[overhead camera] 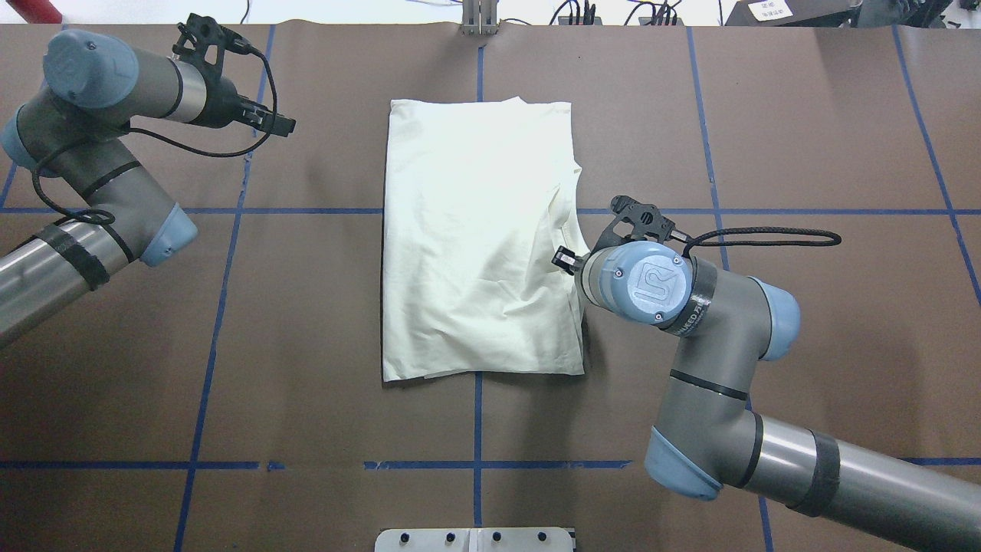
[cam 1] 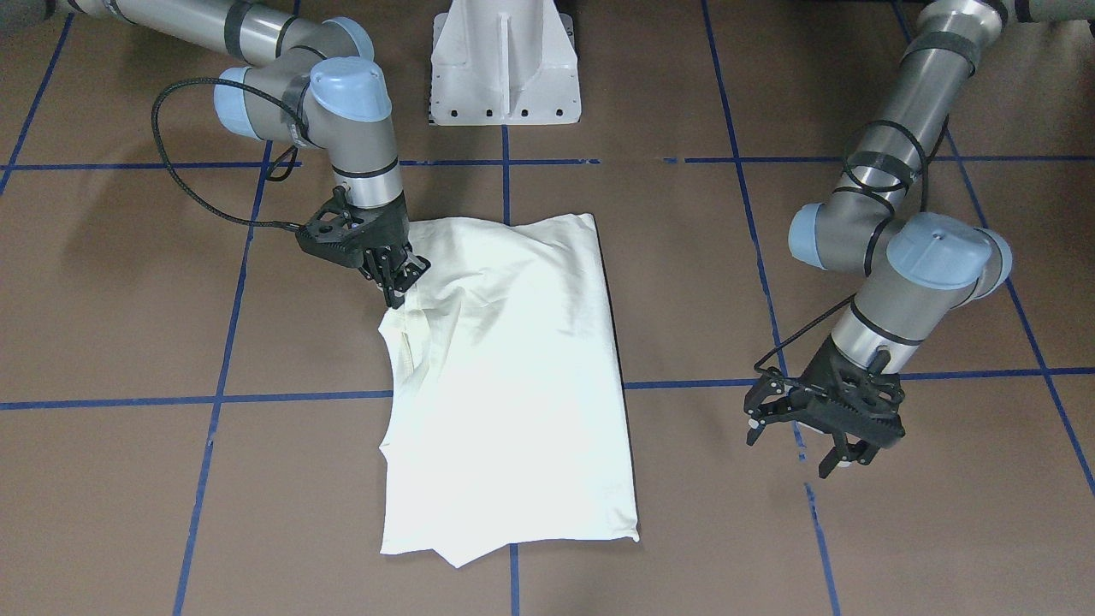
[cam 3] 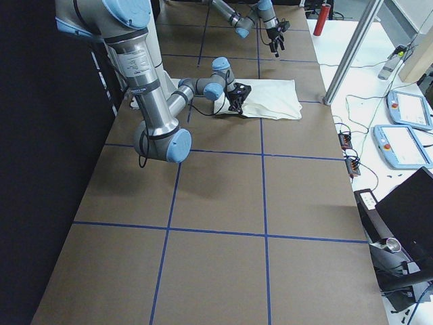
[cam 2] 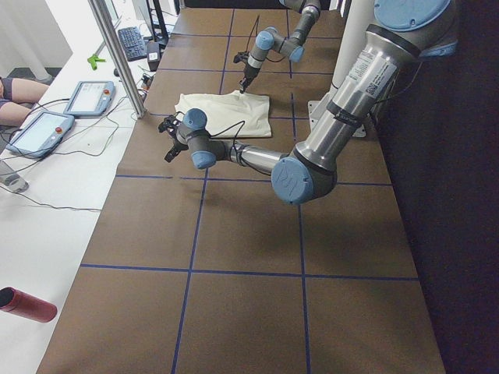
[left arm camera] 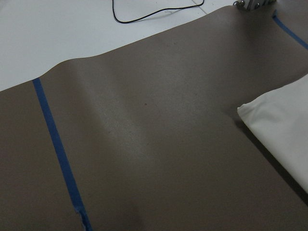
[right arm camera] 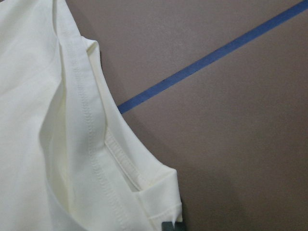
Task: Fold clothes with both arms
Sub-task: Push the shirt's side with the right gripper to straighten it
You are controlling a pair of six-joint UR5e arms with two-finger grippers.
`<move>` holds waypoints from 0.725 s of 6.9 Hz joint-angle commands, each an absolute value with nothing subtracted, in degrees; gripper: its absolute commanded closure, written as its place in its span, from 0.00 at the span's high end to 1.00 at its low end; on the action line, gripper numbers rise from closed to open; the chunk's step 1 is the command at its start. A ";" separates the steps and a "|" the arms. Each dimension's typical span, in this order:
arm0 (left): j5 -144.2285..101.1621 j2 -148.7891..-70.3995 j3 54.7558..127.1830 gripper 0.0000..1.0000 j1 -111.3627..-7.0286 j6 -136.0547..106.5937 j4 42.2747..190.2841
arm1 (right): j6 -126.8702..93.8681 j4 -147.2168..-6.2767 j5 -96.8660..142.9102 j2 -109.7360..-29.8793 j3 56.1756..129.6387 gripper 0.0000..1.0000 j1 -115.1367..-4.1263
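The cream-white shirt (cam 1: 513,368) (overhead camera: 475,245) lies folded into a tall rectangle at the table's middle, plain side up, with no print showing. My right gripper (cam 1: 398,287) points down at the shirt's side edge, its fingers close together on the hem. The right wrist view shows that stitched hem (right arm camera: 115,159) curled up against a dark fingertip (right arm camera: 168,225). My left gripper (cam 1: 791,449) (overhead camera: 264,115) hangs open and empty above bare table, well away from the shirt's other side. A corner of the shirt (left arm camera: 284,130) shows in the left wrist view.
The white pedestal base (cam 1: 505,68) stands at the robot's edge of the table. Blue tape lines (overhead camera: 222,307) cross the brown tabletop. Beyond the far edge a white bench holds tablets (cam 2: 31,132), cables, a red cylinder (cam 2: 27,304) and a metal post (cam 2: 117,54).
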State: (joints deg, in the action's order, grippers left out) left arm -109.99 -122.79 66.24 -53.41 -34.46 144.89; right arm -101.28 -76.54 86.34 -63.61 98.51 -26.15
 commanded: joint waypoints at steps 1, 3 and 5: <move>-114.39 -122.44 69.15 1.00 -52.65 -41.00 144.32 | -100.73 -76.12 85.51 -65.38 102.71 1.00 -26.01; -114.70 -117.80 79.13 1.00 -47.77 -53.99 144.40 | -102.03 -74.46 85.61 -69.58 110.62 1.00 -25.93; -114.35 -113.58 88.28 1.00 -42.48 -62.89 144.23 | -104.06 -63.93 85.43 -74.51 111.18 1.00 -25.49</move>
State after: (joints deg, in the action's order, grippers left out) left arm -114.52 -116.33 82.75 -45.85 -57.73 144.32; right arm -103.17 -68.86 85.62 -71.72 110.34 -25.70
